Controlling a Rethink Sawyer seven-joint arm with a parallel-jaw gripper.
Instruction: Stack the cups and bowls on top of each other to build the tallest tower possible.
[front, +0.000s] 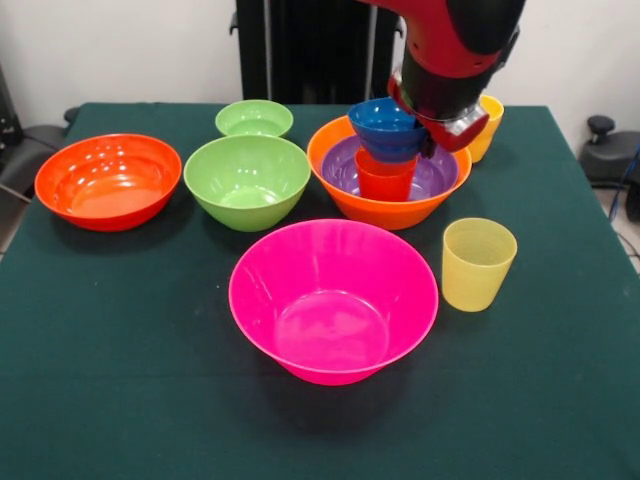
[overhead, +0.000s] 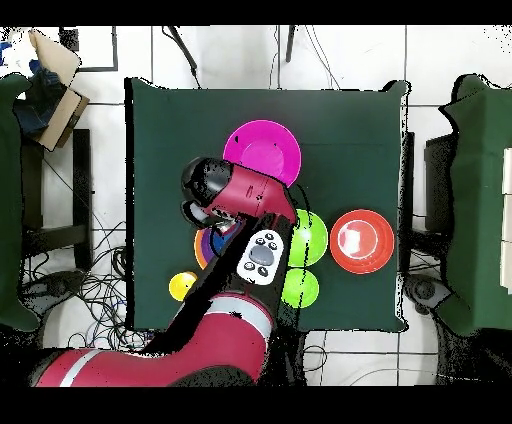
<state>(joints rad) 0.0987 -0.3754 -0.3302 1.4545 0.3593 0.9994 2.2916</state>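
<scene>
The tower stands at the back right: a large orange bowl (front: 390, 205) holds the shallow purple bowl (front: 438, 178), a red-orange cup (front: 385, 178) stands in that, and the small blue bowl (front: 385, 128) rests on the cup. My gripper (front: 432, 138) hangs at the blue bowl's right rim, its tips hidden behind the bowl and the wrist. In the overhead view the arm (overhead: 245, 215) covers the tower, and only a sliver of the orange bowl (overhead: 199, 247) shows. A pale yellow cup (front: 478, 264) stands alone at the front right. A deeper yellow cup (front: 489, 128) (overhead: 183, 286) stands behind the tower.
The large pink bowl (front: 333, 300) (overhead: 262, 152) sits at the front centre. The medium green bowl (front: 247, 180) (overhead: 314, 237), the small green bowl (front: 254, 119) (overhead: 300, 288) and the red-orange bowl (front: 108, 180) (overhead: 360, 240) stand left of the tower on the green table (front: 120, 380).
</scene>
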